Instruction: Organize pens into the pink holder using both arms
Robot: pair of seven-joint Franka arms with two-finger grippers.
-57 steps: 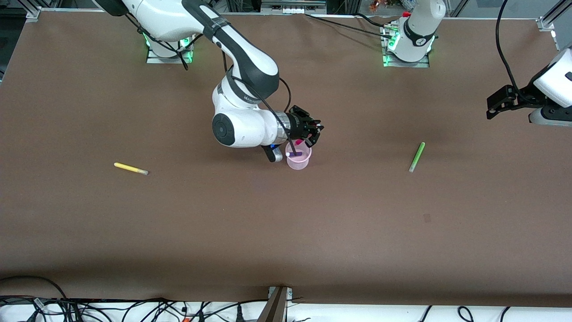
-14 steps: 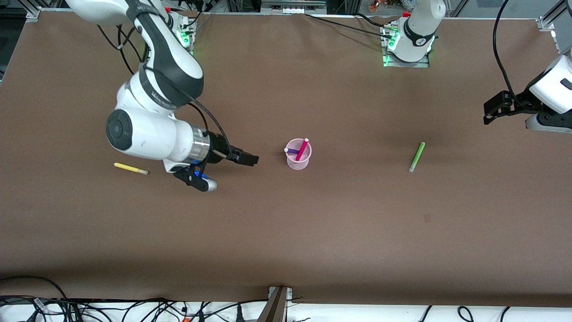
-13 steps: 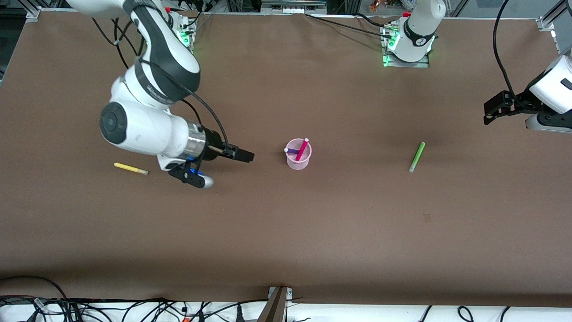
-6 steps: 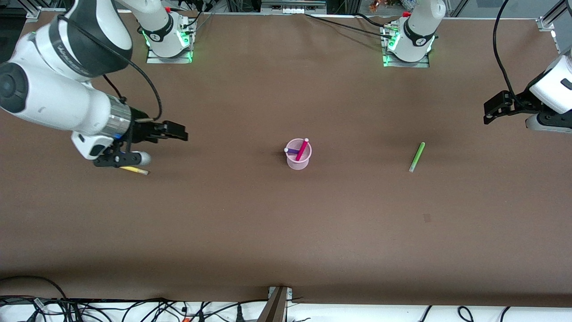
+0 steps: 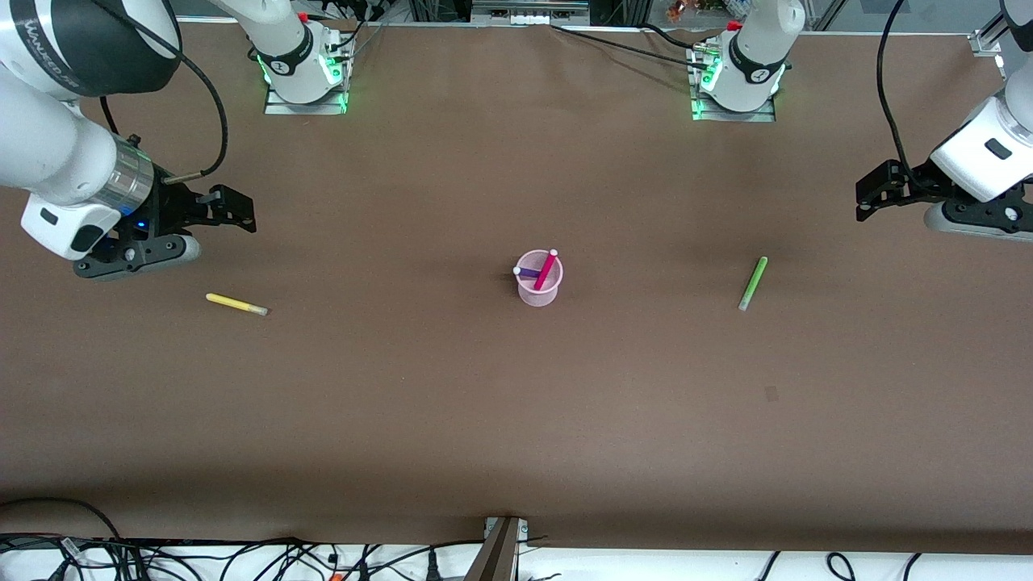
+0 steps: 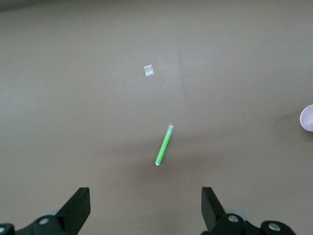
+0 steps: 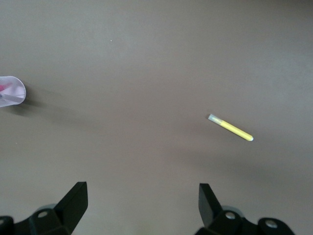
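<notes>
Centrally, pink holder (image 5: 538, 288); yellow pen (image 5: 236, 304) at 9 o'clock, green pen (image 5: 752, 283) at 3. Right hand (image 5: 234, 211) and left hand (image 5: 870, 194) spread wide, empty, over tabletop (image 5: 516, 420) ends.

— What do we see of the machines' build?
— We see two bulky white jointed robot arms (image 5: 56, 145) with black bands, a silver wrist ring, loose black cables (image 5: 206, 105), black two-finger grippers (image 5: 234, 211), and green-lit bases (image 5: 303, 77).

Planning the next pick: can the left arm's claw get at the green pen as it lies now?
Probably yes. The green pen lies flat on bare table, nothing touching it, and the left claw hangs open above the table toward its own end, with nothing between them.
</notes>
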